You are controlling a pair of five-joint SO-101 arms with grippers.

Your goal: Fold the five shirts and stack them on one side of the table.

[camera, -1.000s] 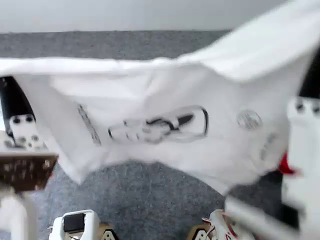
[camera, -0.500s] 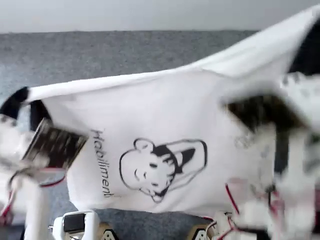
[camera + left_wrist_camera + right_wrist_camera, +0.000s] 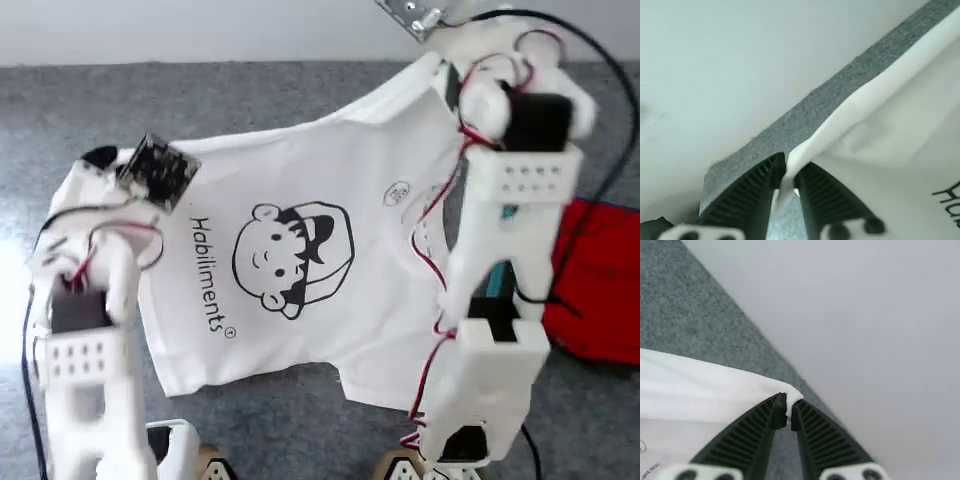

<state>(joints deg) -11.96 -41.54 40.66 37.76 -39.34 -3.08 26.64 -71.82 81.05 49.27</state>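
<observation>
Pincers pinched tight: left gripper (image 3: 785, 176) and right gripper (image 3: 788, 412) on white shirt's (image 3: 330, 330) far edge.
Spread print-up on grey table (image 3: 250, 90), red cloth (image 3: 600, 280) beside.

Your desk (image 3: 250, 110) has a grey, felt-like surface that runs back to a pale wall (image 3: 200, 30) at its far edge. A white shirt (image 3: 370, 270) lies spread across the middle of the desk, print facing up, hem toward the left edge. A red garment (image 3: 600, 290) lies toward the right edge, near the shirt.
</observation>
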